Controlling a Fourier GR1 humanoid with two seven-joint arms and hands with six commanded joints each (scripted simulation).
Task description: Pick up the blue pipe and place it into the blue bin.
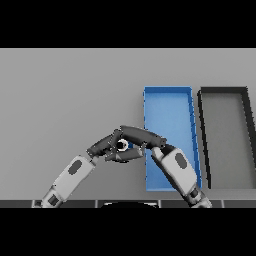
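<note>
On the grey bench [65, 100], two open bins stand side by side at the right: the blue bin [170, 95] and, just beside it on its right, a black bin [223, 91] with a grey floor. Both bins run lengthwise away from the robot.

Both hands meet just left of the blue bin's left wall, near its lower half. The left hand [102, 146] comes in from the lower left, its fingers reaching toward the meeting point. The right arm [142, 135] crosses the lower right corner of the blue bin, and its forearm covers part of the bin floor and near wall.

A small patch of blue, taken as the blue pipe [130, 145], shows between the two hands, beside a small white ring-shaped part. The pipe sits outside the bin, close to its left wall. Dark fingers cover most of it; its length and orientation cannot be determined.

Which hand grasps the pipe cannot be told, as the fingers overlap.
</note>
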